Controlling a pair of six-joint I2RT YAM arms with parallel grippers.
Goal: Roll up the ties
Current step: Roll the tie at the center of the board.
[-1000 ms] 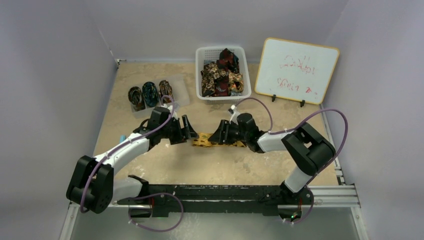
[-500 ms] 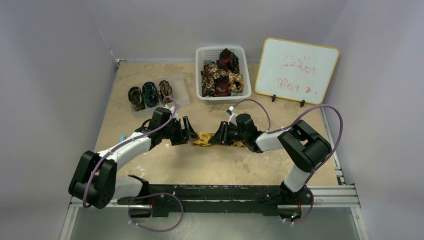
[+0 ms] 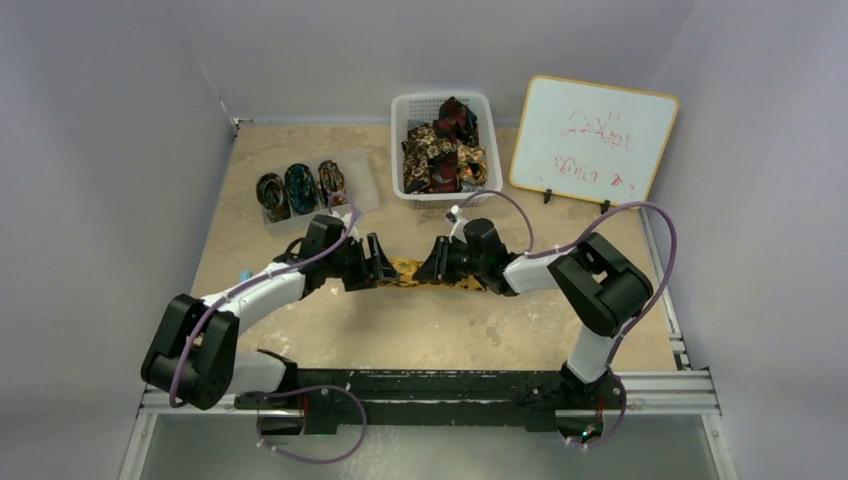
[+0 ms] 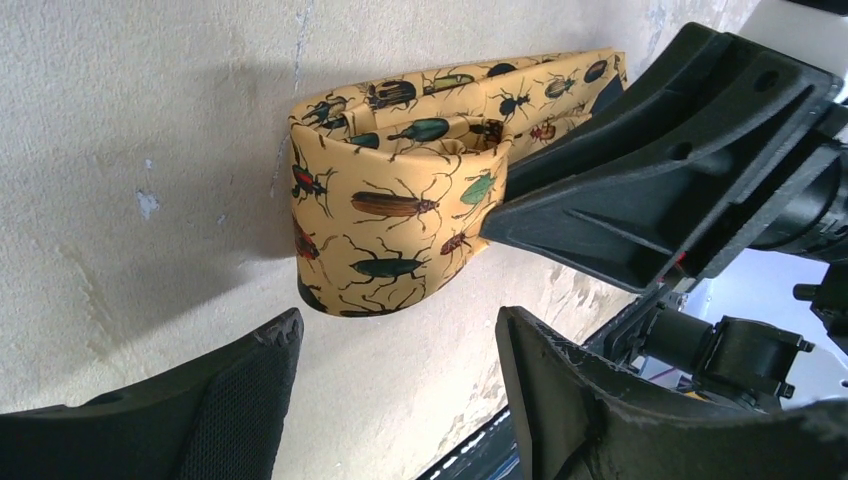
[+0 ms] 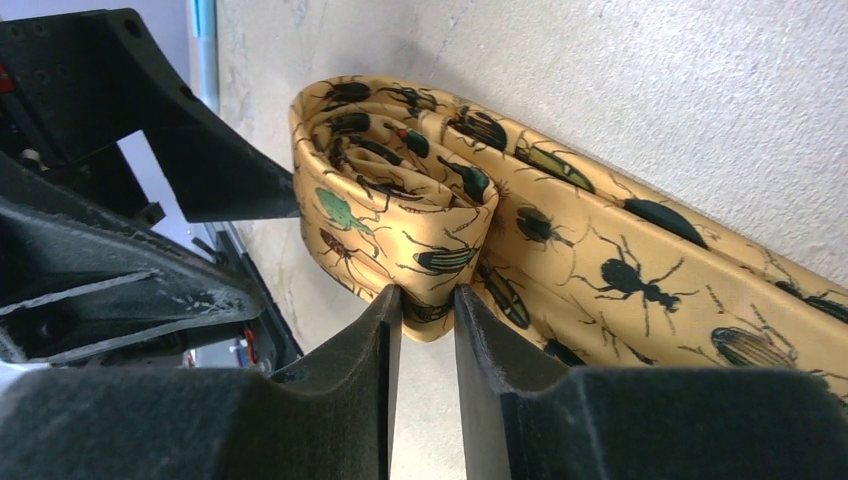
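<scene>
The golden-yellow tie (image 3: 407,272), printed with beetles, lies on the table between my two grippers. Its left end is wound into a loose roll (image 5: 390,190), and the rest lies flat to the right (image 5: 640,280). My right gripper (image 5: 428,297) is shut on the lower edge of the roll; it also shows in the top view (image 3: 430,266). My left gripper (image 4: 400,325) is open and empty, its jaws wide just in front of the roll (image 4: 400,215) without touching it. In the top view the left gripper (image 3: 384,264) sits at the tie's left end.
A white basket (image 3: 400,110) at the back holds several loose dark red, brown and gold ties. Three rolled ties (image 3: 300,187) sit on a clear tray (image 3: 365,185) at the back left. A whiteboard (image 3: 592,140) stands at the back right.
My right gripper has moved slightly left and away from the arm bases with the roll. My left gripper has hardly moved.
</scene>
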